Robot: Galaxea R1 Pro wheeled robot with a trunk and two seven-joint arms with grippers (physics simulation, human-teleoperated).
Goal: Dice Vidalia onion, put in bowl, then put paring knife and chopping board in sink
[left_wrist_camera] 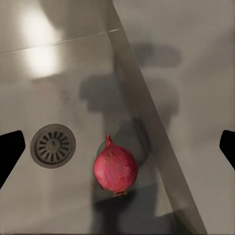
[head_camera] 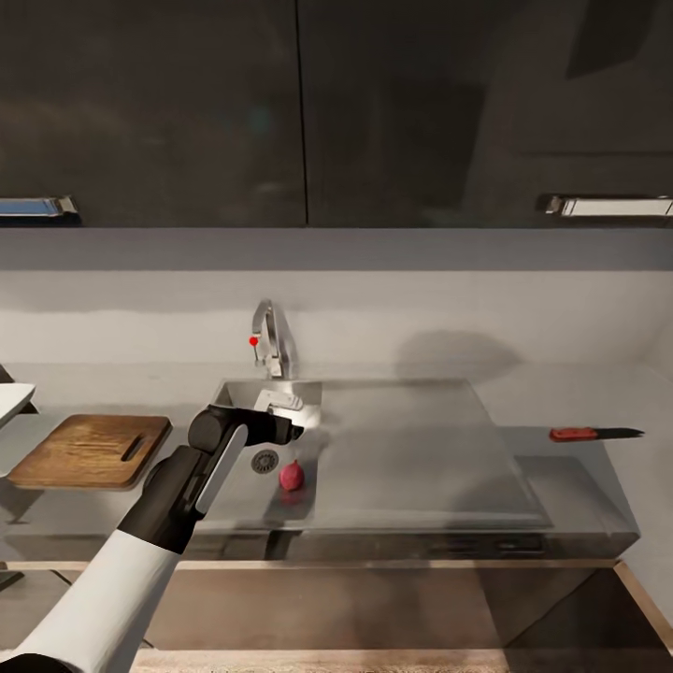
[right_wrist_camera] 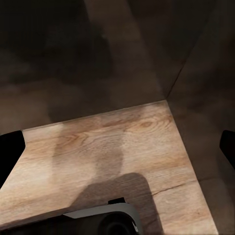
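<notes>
The pinkish-red Vidalia onion [head_camera: 292, 475] [left_wrist_camera: 115, 169] lies on the floor of the sink [head_camera: 252, 500] beside the round drain [head_camera: 265, 460] [left_wrist_camera: 53, 145]. My left gripper [head_camera: 295, 432] [left_wrist_camera: 119, 149] hangs open just above the onion, its fingertips [left_wrist_camera: 10, 152] spread wide to either side. The brown chopping board [head_camera: 92, 451] rests on the countertop [head_camera: 561, 397] left of the sink. To the right of the drainboard lies the red-handled paring knife [head_camera: 594, 434]. A white corner of the bowl [head_camera: 11, 400] shows at the left edge. My right gripper [right_wrist_camera: 119, 149] is open over wooden floor.
The chrome tap [head_camera: 271, 341] with its red knob stands behind the basin. The basin's side wall [left_wrist_camera: 142, 112] rises close beside the onion. Dark wall cabinets [head_camera: 299, 112] hang above the counter. Part of the robot's base [right_wrist_camera: 103, 220] sits on the wooden floor [right_wrist_camera: 107, 142].
</notes>
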